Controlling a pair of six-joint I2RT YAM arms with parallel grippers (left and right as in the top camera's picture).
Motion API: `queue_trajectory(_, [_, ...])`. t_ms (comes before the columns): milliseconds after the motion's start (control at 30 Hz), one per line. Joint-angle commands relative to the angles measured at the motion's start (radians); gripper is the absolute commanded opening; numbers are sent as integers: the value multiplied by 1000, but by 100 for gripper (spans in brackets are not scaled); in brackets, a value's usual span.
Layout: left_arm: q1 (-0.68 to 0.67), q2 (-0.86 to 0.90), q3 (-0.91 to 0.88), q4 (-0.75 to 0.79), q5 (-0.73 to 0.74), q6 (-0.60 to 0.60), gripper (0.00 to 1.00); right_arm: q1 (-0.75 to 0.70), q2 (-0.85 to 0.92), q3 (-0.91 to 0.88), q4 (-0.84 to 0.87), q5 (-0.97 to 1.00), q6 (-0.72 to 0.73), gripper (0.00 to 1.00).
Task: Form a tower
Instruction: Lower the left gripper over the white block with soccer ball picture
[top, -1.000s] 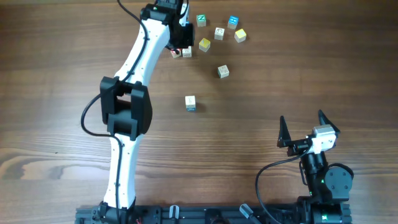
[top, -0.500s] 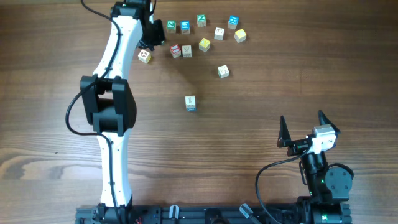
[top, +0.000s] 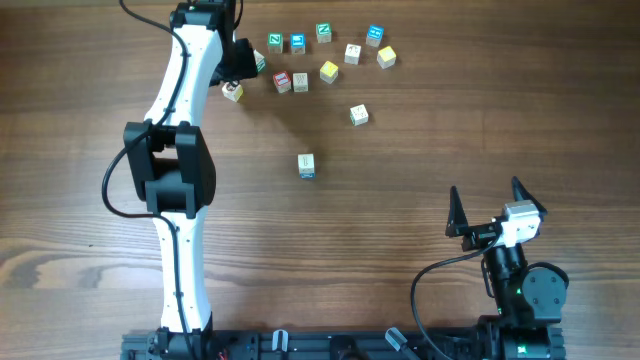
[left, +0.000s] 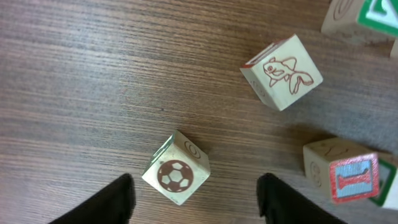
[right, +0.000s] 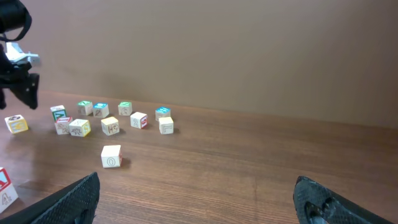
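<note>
The left gripper (left: 196, 198) stood released, its dark fingers (left: 121, 198) spread wide and clenching nothing. Between them a soccer-ball cube (left: 176, 176) lay free on the wooden table (top: 450, 120), with a gap on either side. In the left wrist view a goldfish cube (left: 283, 71) sat tilted at about 1 o'clock from it. Seen from overhead, this gripper hung at the far left end of a scatter of loose cubes (top: 328, 71), with the soccer-ball cube just at its 6 o'clock. The tower (top: 306, 166) stood well apart from all of this, at about 5 o'clock from the left gripper and near the middle of the table, alone on bare wood. It looked slim and one cube wide. Its pale wooden top face carried a faint mark, and below that a sliver of side showed, ending in blue trim at the base. Its long axis ran vertically, so it pointed straight up at the overhead camera and was seen almost end-on; how many cubes it held could not be told. A single cube (top: 358, 114) lay between 1 and 2 o'clock from the tower. The right gripper (top: 487, 190) rested with its jaws fully spread and empty, the tower at its 9 o'clock.
</note>
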Motion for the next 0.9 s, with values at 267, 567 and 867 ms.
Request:
queue_trajectory(267, [5,14,-48,16,-16,116,90,-4,-8,-1,5,-12,14,100])
queue_trajectory(567, [5,14,-79,23,-15,115,50,-4,-8,-1,5,-12,14,100])
queue_trajectory(867, [5,15,-88,41,-16,115,68,-4,-8,-1,5,-12,14,100])
